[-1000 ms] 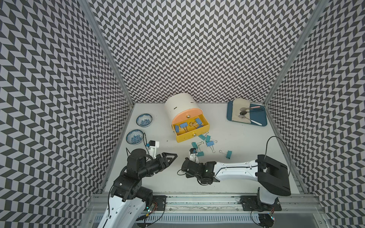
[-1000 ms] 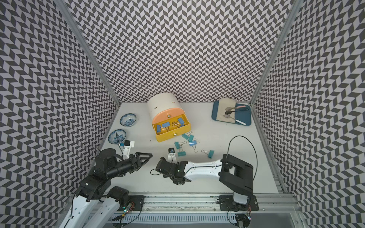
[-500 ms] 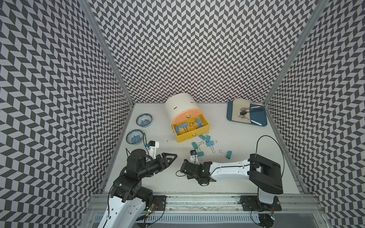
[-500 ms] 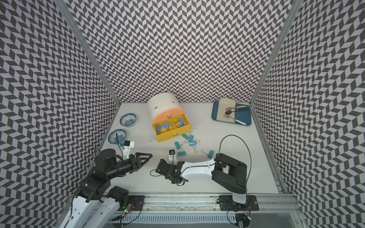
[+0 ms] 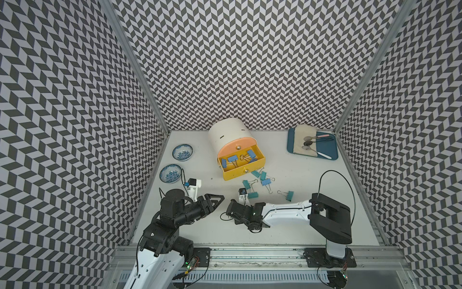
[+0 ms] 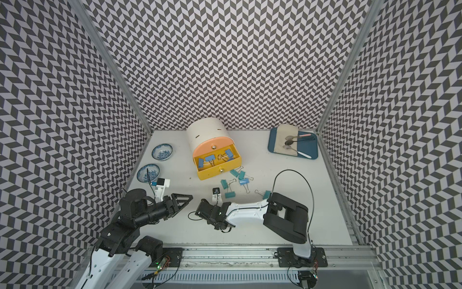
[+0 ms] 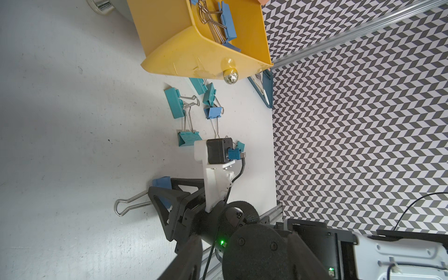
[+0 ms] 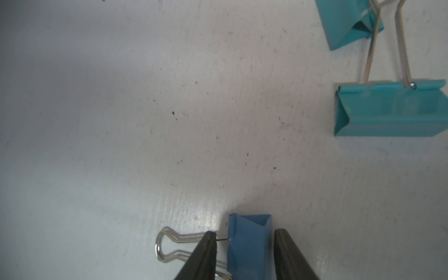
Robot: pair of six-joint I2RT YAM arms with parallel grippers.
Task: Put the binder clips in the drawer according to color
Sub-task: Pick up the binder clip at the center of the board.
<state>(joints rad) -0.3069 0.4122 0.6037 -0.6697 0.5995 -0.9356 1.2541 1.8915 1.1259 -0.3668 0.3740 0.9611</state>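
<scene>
The drawer cabinet [image 5: 226, 135] is cream. Its yellow drawer [image 5: 241, 172] is pulled out, and several blue binder clips [image 5: 232, 159] lie inside it. Its pink front [image 5: 235, 149] is closed. On the table in front lie teal clips [image 5: 252, 195] [image 5: 290, 195] and two blue clips [image 5: 265, 182]. My right gripper [image 8: 244, 232] is low over the table and open. Its fingers straddle a blue clip [image 8: 247, 244], with a gap still visible at one finger. The same clip [image 7: 161, 181] appears in the left wrist view. My left gripper [image 5: 216, 200] is open and empty, facing the right one.
Two blue-patterned bowls [image 5: 182, 152] [image 5: 170, 173] sit by the left wall. A blue tray [image 5: 330, 150] holding a cloth and spoons is at the back right. Two teal clips [image 8: 388, 114] [image 8: 346, 26] lie close to the right gripper. Patterned walls enclose three sides.
The right arm has shifted slightly left, and its jaws have narrowed a little around the blue clip. The left arm has not moved.
</scene>
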